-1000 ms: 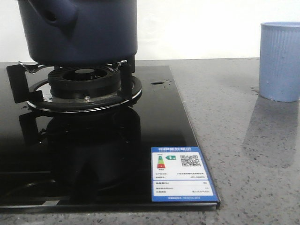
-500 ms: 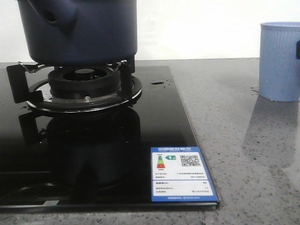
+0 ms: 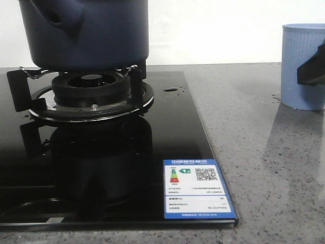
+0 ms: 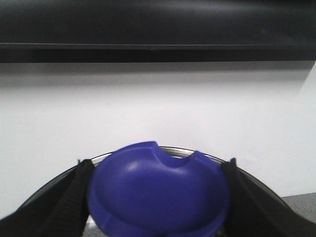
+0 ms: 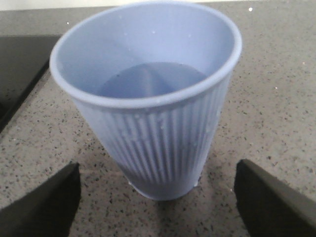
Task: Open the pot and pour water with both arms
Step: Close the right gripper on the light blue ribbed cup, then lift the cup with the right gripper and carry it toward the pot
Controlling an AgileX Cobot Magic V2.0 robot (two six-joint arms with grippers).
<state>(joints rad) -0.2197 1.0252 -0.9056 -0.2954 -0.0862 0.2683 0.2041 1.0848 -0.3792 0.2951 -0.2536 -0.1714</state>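
The dark navy pot stands on the burner at the far left, its side stub facing me; its top is cut off in the front view. In the left wrist view my left gripper is shut on the lid's blue knob, and the lid's metal rim shows behind it. My right gripper is open, with one black finger on each side of the ribbed pale blue cup, not touching it. Water shows as a drop on the stove glass.
The black glass stove carries a metal burner ring and a blue energy label. The cup stands on the grey speckled counter at the right, with a dark right finger in front of it. A white wall lies behind.
A dark finger of the right gripper has come into the front view from the right edge and now overlaps the cup. The pot and cup have not moved.
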